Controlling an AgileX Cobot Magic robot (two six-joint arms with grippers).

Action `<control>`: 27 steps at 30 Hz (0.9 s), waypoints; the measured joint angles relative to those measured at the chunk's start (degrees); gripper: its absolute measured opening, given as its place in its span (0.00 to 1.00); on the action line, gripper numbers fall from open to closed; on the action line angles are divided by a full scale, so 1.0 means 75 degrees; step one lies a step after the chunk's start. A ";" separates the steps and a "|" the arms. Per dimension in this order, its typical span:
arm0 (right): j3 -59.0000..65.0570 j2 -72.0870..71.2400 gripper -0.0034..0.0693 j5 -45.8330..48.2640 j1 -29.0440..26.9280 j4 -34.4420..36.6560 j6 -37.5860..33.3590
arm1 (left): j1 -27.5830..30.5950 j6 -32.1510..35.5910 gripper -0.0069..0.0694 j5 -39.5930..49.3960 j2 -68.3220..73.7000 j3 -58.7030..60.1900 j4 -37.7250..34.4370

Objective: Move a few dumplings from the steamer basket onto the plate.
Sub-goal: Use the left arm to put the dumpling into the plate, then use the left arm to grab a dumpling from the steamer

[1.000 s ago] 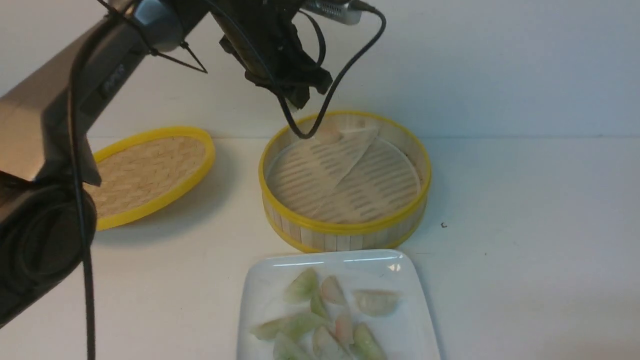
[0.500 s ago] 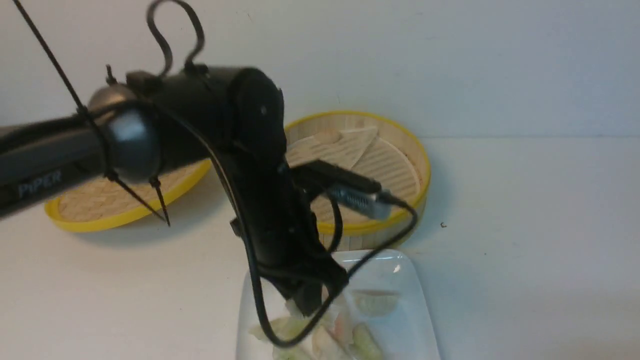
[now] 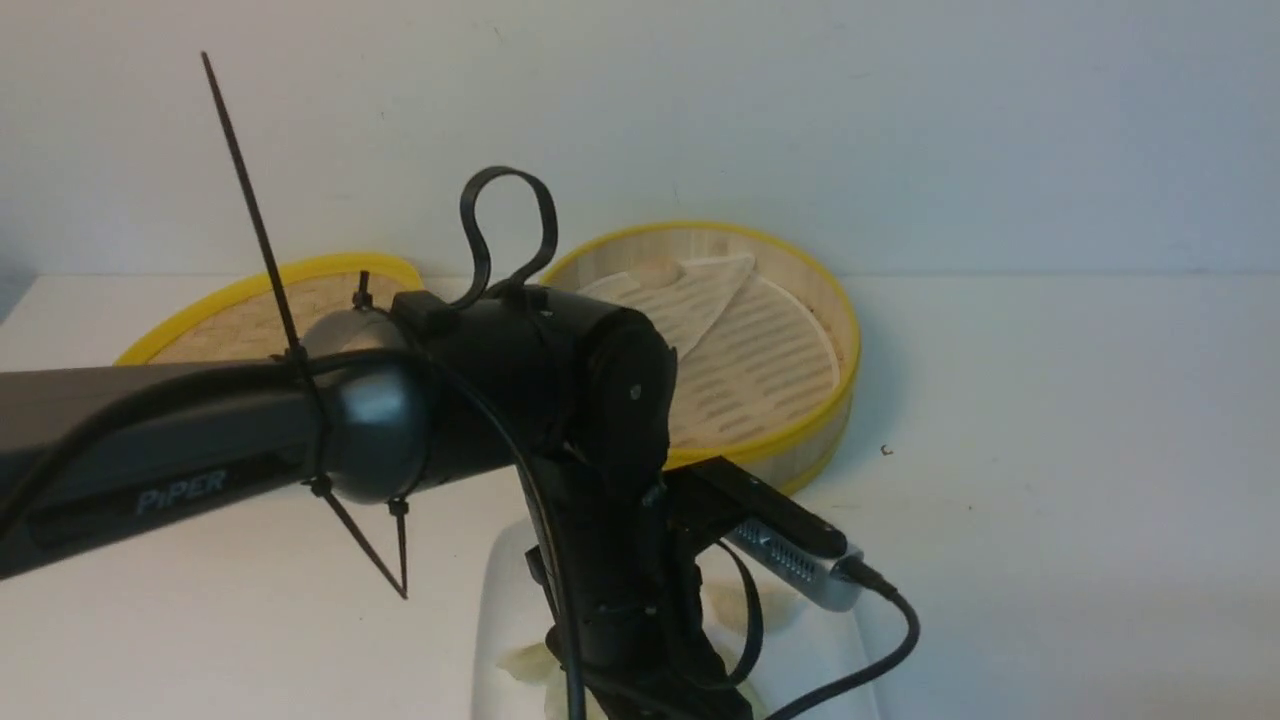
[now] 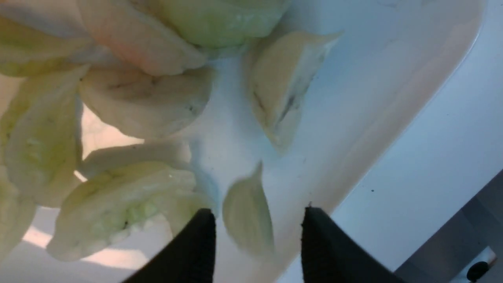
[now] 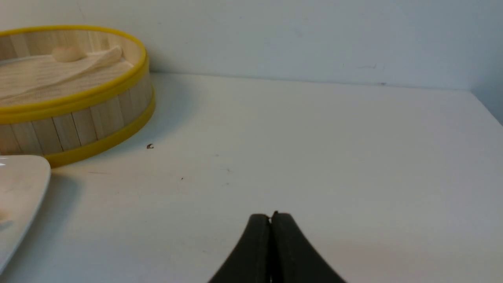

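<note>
My left gripper (image 4: pixel 257 210) hangs low over the white plate (image 4: pixel 353 98), open. A blurred pale green dumpling (image 4: pixel 247 220) sits in the gap between its black fingertips (image 4: pixel 196 236), touching neither. Several more dumplings (image 4: pixel 145 102) lie heaped on the plate beside it. In the front view the left arm (image 3: pixel 600 400) hides most of the plate (image 3: pixel 500 590). The steamer basket (image 3: pixel 848 350) stands behind, holding its white liner (image 3: pixel 690 290) and one pale dumpling (image 3: pixel 655 270) at the far wall. My right gripper (image 5: pixel 271 215) is shut and empty over bare table.
The flat woven lid (image 3: pixel 240 300) with a yellow rim lies left of the basket, partly behind the left arm. A wrist camera and its cable (image 3: pixel 800 560) hang over the plate's right side. A white wall runs along the table's back edge.
The left arm swung from above the basket's far side down to the plate. Its jaws have spread, and the green dumpling is now loose between them. The right gripper was already shut and has not moved.
</note>
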 joint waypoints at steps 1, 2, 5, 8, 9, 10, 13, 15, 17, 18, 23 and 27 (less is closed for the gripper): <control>0.0000 0.0000 0.03 0.0000 0.0000 0.0000 0.0000 | 0.0000 -0.0028 0.57 -0.0007 0.0000 0.0000 0.0002; 0.0000 0.0000 0.03 0.0000 0.0000 0.0000 0.0000 | 0.0000 -0.0044 0.61 -0.0039 0.0000 0.0000 0.0009; 0.0000 0.0000 0.03 0.0000 0.0000 0.0000 0.0000 | 0.0000 -0.0061 0.70 -0.0264 0.0000 -0.0009 0.0158; 0.0000 0.0000 0.03 0.0000 0.0000 0.0000 0.0000 | 0.0011 -0.0090 0.70 -0.0353 0.0000 -0.0201 0.0725; 0.0000 0.0000 0.03 0.0000 0.0000 0.0000 0.0000 | 0.0041 -0.0172 0.65 -0.0353 0.0000 -0.0403 0.1078; 0.0000 0.0000 0.03 0.0000 0.0000 0.0000 0.0000 | 0.0108 -0.0282 0.59 -0.0346 0.0000 -0.0624 0.1327; 0.0000 0.0000 0.03 0.0000 0.0000 0.0000 0.0000 | 0.0503 -0.0613 0.33 -0.0398 0.0000 -0.1375 0.1706; 0.0000 0.0000 0.03 0.0000 0.0000 0.0000 0.0000 | 0.0803 -0.0648 0.19 -0.0554 0.0000 -0.1890 0.1723; 0.0000 0.0000 0.03 0.0000 0.0000 0.0000 0.0000 | 0.1475 -0.0574 0.11 -0.0729 0.0171 -0.2818 0.1456; 0.0000 0.0000 0.03 0.0000 0.0000 0.0000 0.0000 | 0.1750 -0.0466 0.10 -0.0715 0.0325 -0.3268 0.1217; 0.0000 0.0000 0.03 0.0000 0.0000 0.0000 0.0000 | 0.2804 0.1045 0.10 -0.0221 0.1598 -0.5790 -0.0413; 0.0000 0.0000 0.03 0.0000 0.0000 0.0000 0.0000 | 0.3110 0.2331 0.10 -0.0183 0.2994 -0.7564 -0.1223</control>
